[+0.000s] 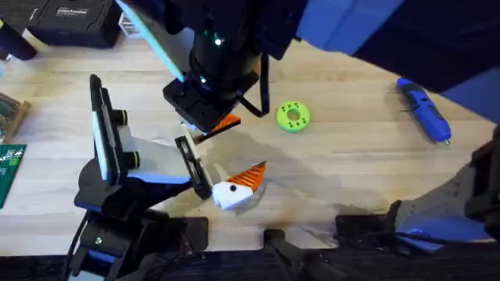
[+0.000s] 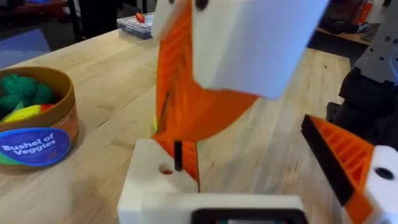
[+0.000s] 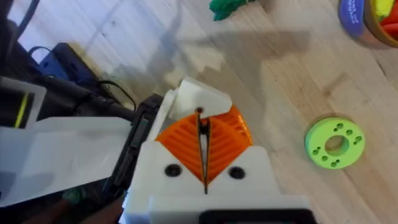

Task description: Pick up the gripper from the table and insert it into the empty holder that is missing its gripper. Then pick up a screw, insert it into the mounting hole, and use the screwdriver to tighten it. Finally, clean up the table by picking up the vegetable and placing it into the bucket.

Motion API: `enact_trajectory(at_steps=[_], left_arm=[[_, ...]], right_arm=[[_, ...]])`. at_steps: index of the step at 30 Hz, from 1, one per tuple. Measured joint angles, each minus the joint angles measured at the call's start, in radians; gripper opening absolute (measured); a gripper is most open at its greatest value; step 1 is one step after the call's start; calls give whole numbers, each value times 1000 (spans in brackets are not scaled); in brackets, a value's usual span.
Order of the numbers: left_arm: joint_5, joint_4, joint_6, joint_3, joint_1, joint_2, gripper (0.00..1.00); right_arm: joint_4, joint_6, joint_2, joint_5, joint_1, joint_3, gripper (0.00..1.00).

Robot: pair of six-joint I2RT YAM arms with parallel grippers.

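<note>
At the near end of the holder, a finger mounted on the left arm is held above the table. It is a white block with an orange ribbed triangular tip that points away from the holder.

The overhead view also shows a large dark arm hanging just beyond the holder's far end, with an orange pad at its lowest point. I cannot tell which arm it is. The lime-green disc lies a little farther from the holder. The blue screwdriver lies well apart from it, on bare wood.

The wrist views add what the overhead lacks. The right gripper sits just beside the holder, its orange pads pressed together with only a thin dark slit between them. A white piece juts out past their tips, and whether it is pinched is unclear. Well beyond the holder, the vegetable lies on the wood, bright green.

The left wrist view shows the bucket holding green and yellow toys, its blue label reading "Bushel of Veggies". The left gripper is crowded by a blurred white and orange block, so I cannot tell whether it is open or closed.
</note>
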Motion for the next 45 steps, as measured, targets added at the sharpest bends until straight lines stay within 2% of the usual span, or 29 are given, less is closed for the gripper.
enact_trajectory(at_steps=[9,41,42,45], left_arm=[[0,0,3,0,0,0,986],[3,0,-6,0,0,0,986],[3,0,-4,0,0,0,985],[1,0,-5,0,0,0,985]], right_arm=[[12,0,0,32,2,0,8],[3,0,44,13,19,7,14],[2,0,44,11,19,7,79],[-5,0,46,18,18,7,505]])
